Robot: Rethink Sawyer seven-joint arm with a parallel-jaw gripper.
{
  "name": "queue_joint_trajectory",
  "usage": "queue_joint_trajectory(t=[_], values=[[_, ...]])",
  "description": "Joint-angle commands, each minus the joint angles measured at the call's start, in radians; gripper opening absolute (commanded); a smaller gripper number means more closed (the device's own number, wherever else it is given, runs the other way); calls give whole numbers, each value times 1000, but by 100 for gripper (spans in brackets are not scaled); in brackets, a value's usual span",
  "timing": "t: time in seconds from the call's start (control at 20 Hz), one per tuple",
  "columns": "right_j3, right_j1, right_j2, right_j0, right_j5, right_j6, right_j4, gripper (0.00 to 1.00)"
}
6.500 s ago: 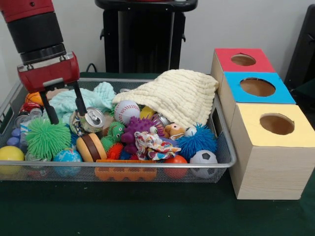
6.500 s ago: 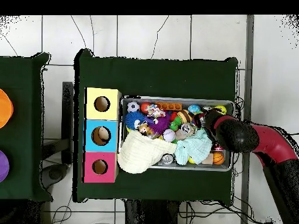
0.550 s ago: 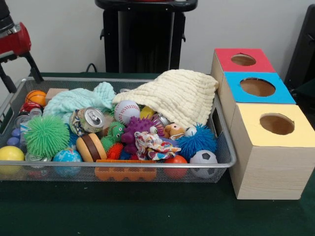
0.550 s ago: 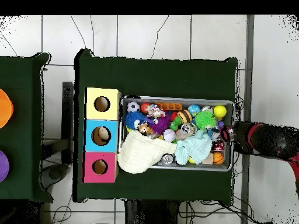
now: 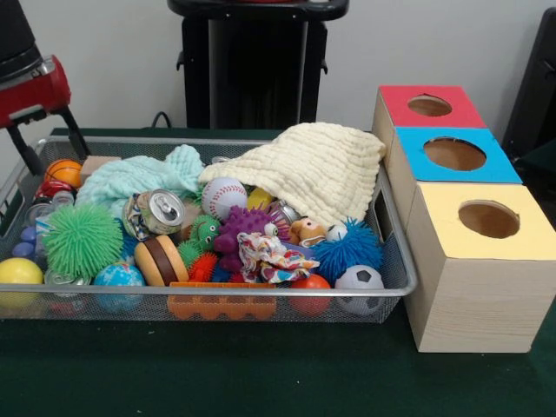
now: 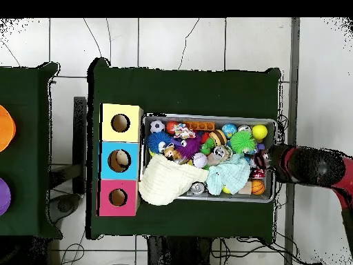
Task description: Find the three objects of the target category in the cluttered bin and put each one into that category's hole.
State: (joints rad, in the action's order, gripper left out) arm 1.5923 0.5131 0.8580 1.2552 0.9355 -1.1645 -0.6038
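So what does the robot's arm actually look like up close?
In the front view, only a bit of the arm shows at the left edge: a chunky bright red shell with a black upper part, and thin black struts running down from it toward the wire basket. From overhead the arm reads as a thick, rounded limb, black and red. The claw itself isn't clear enough to describe.

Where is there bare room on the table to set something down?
The green table is bare in front of the wire bin and, overhead, along its other long side. The bin itself is packed with toys and cloths, and the three boxes crowd its end.
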Motion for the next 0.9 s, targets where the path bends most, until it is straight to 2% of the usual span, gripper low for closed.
queue_joint_trajectory(t=[0.05,0.4,0.9], values=[[38,-72,-41,-15,-57,147,-74,100],[31,-108,-45,-19,-94,131,-98,100],[6,-134,-42,-20,-88,147,-94,100]])
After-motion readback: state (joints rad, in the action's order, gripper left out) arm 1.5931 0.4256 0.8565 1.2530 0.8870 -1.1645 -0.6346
